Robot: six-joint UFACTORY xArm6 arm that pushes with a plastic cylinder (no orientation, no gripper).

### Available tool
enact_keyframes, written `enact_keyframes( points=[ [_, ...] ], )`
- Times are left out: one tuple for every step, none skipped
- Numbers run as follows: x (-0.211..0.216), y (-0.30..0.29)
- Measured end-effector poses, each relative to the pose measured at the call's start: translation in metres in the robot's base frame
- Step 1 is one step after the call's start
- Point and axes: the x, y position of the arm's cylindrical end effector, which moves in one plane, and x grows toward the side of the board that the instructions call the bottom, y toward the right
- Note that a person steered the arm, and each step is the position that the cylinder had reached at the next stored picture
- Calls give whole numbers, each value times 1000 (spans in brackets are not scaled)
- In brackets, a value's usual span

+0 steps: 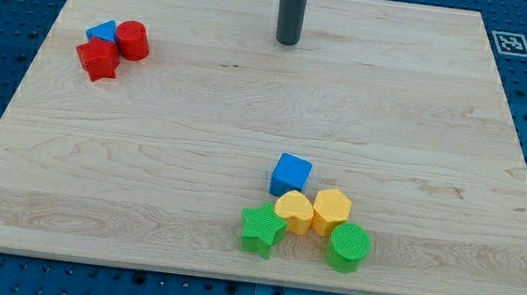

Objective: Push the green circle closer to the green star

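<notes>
The green circle (348,247) lies near the view's bottom, right of centre. The green star (262,229) lies to its left, with a yellow heart (294,212) between and just above them. A yellow hexagon (331,210) touches the circle's upper left. A blue cube (290,175) sits above the yellow heart. My tip (288,42) stands near the view's top centre, far above this cluster and touching no block.
A red circle (133,40), a red star-like block (99,59) and a blue triangle (102,31) cluster at the view's upper left. The wooden board (142,153) lies on a blue pegboard; a marker tag (512,43) sits at the upper right.
</notes>
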Motion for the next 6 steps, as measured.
enact_keyframes(
  points=[
    [0, 0],
    [0, 0],
    [0, -2],
    [-5, -9],
    [1, -9],
    [35, -10]
  ],
)
